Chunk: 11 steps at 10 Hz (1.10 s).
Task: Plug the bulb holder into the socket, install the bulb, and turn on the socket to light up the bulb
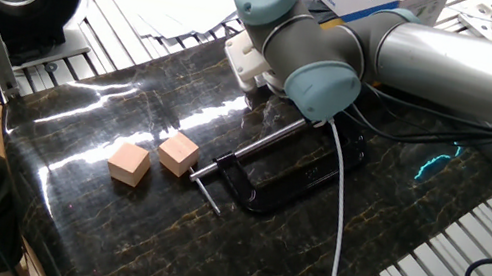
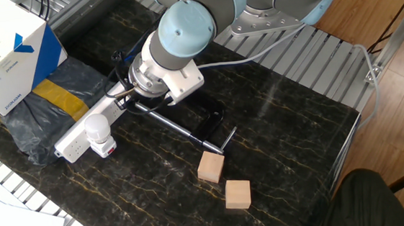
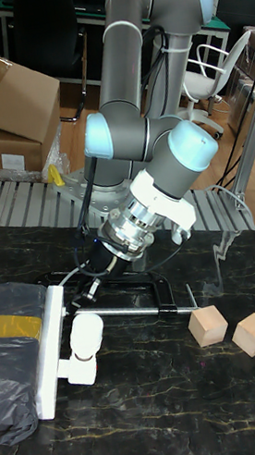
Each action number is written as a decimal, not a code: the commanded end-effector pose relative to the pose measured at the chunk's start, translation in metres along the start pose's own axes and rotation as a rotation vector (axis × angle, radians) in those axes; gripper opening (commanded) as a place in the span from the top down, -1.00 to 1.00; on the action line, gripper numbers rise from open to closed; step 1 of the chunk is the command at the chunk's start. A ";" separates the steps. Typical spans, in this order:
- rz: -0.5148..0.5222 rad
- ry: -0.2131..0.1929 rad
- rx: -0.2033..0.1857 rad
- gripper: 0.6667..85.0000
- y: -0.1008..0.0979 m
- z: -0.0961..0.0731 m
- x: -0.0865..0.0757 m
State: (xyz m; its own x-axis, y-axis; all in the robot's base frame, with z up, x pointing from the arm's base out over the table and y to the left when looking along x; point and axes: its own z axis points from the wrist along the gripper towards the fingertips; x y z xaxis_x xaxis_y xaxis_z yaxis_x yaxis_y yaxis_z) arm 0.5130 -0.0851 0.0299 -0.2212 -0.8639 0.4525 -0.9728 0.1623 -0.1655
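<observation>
Tall fixed view: my gripper (image 3: 95, 273) low over socket (image 3: 47, 347) end; bulb (image 3: 84, 333) in bulb holder (image 3: 78, 368) nearby, apart. Jaw opening: cannot tell.

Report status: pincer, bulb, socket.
Pincer low over the socket, state hidden. Bulb seated in bulb holder, plugged into the strip, unlit. Black C-clamp lies alongside.

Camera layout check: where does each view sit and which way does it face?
One fixed view: high at the wooden cubes' end, facing clamp; wrist joints show in its upper part.
Other fixed view: high opposite, over socket, bulb; wrist shows.
Tall fixed view: table edge, facing the arm's base; whole arm, end effector.
All share cubes and clamp.
</observation>
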 end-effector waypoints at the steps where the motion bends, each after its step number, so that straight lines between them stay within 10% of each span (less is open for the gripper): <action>1: 0.014 -0.005 -0.004 0.99 0.002 0.000 0.000; 11: -0.014 -0.007 0.028 0.99 -0.006 -0.002 -0.004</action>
State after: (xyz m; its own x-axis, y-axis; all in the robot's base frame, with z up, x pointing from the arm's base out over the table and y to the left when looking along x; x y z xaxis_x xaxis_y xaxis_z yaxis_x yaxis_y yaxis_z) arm 0.5182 -0.0780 0.0326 -0.2067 -0.8682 0.4510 -0.9741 0.1396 -0.1778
